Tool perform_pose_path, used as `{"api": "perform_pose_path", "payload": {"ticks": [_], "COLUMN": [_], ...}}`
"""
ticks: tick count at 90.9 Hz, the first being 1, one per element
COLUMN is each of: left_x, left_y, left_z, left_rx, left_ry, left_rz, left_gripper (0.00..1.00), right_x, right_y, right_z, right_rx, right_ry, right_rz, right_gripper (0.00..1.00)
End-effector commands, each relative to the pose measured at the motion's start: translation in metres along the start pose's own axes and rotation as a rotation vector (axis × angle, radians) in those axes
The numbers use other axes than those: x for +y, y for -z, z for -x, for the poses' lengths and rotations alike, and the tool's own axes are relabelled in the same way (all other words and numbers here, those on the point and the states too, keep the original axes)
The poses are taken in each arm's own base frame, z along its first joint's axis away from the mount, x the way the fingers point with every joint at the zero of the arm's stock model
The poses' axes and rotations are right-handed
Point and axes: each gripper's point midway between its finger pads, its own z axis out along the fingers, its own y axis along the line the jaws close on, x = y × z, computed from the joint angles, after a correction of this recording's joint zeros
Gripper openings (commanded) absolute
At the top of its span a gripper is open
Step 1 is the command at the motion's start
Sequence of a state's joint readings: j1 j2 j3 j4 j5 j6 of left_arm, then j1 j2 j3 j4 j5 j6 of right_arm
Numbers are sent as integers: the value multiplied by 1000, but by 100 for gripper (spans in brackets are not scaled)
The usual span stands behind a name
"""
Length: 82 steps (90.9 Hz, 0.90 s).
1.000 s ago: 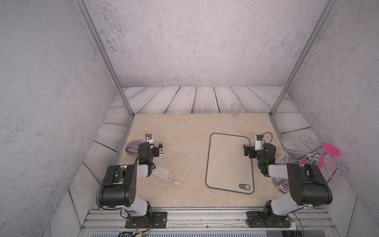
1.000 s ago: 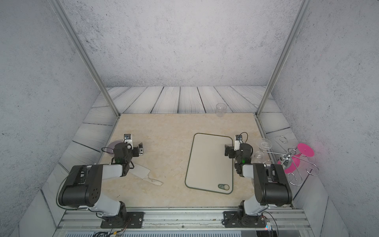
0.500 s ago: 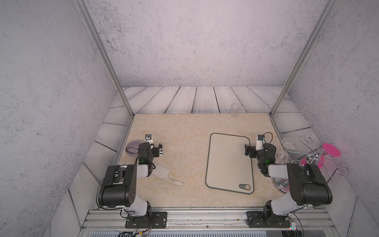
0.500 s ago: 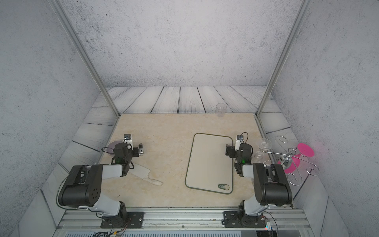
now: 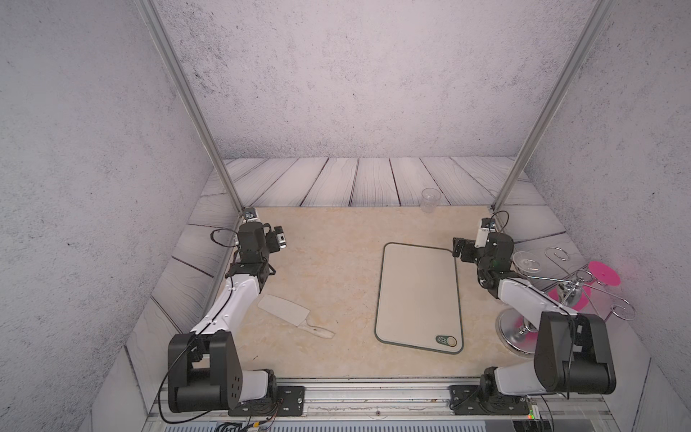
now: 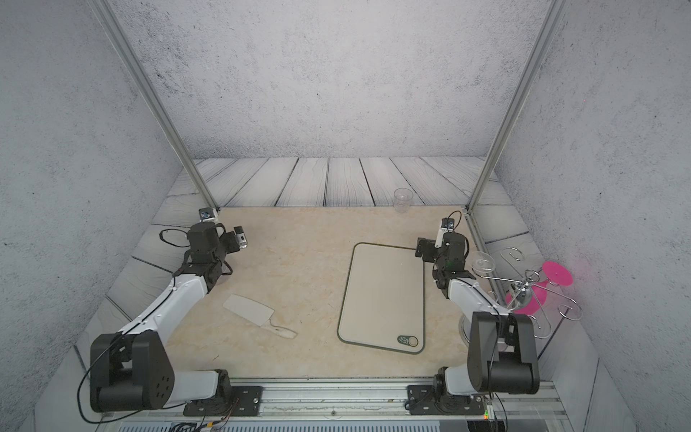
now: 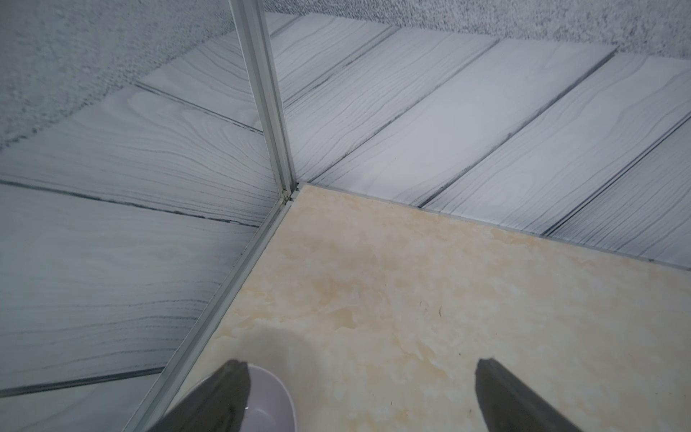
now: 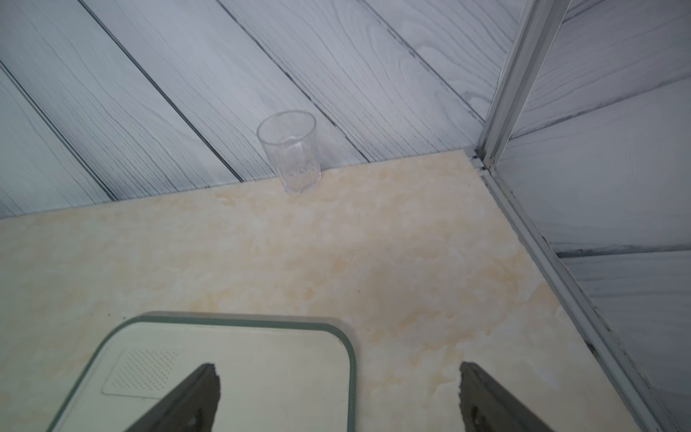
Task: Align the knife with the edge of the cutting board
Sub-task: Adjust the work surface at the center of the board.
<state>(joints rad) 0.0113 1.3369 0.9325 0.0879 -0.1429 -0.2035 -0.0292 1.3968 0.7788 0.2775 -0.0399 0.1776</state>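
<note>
- A beige marbled surface lies inside grey textured walls with a pale plank border, and both arms reach in from the bottom of the frame.
- The small cleaver-shaped knife, with a whitish blade and a cream handle, lies flat at lower left of centre in both top views. It is slanted, blade toward the upper left and handle toward the lower right, just beside the left arm's white link.
- The large pale beige cutting board, with its thin dark green rim, lies right of centre, well apart from the knife. Nothing lines up yet.
- The left end effector is spread wide and empty near the upper-left corner of the surface, with a small pale bowl under one finger.
- The right end effector is likewise spread and empty, above the board's upper-right corner.
- We judge the thin, flat blade to be the main risk: a pinch from above may skid or spin it rather than lift it.
- The short handle gives little purchase, so the knife could twist in transit.
- Pushed against the rim, the knife might shove the board askew, and the left arm, in turning, could clip the bowl.
</note>
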Motion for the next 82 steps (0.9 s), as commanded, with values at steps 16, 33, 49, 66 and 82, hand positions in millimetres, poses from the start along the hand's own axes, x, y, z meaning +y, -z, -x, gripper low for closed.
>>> {"api": "perform_pose_path", "payload": {"ticks": [16,33,49,66,82], "left_x": [21,21,2,-29,-56], "left_y": [15,14,19,32,53], "left_z": [0,-5,-16,-38,-63], "left_rx": [102,110,182,279,342], "left_ry": [254,322,326,318,243], "left_rz": [132,129,33,-38,-86], "left_gripper": [100,100,100,100,100], "right_x": [9,10,11,9,19], "right_y": [11,-2,1,18,49], "right_z": [-15,-17,-24,-62,-104], "right_rx": [123,192,207,347,462], "right_ry": [-269,-367,-383,-403,-320], "right_rz": [29,19,21,-66,-125], "right_gripper": [99,99,99,99,99]}}
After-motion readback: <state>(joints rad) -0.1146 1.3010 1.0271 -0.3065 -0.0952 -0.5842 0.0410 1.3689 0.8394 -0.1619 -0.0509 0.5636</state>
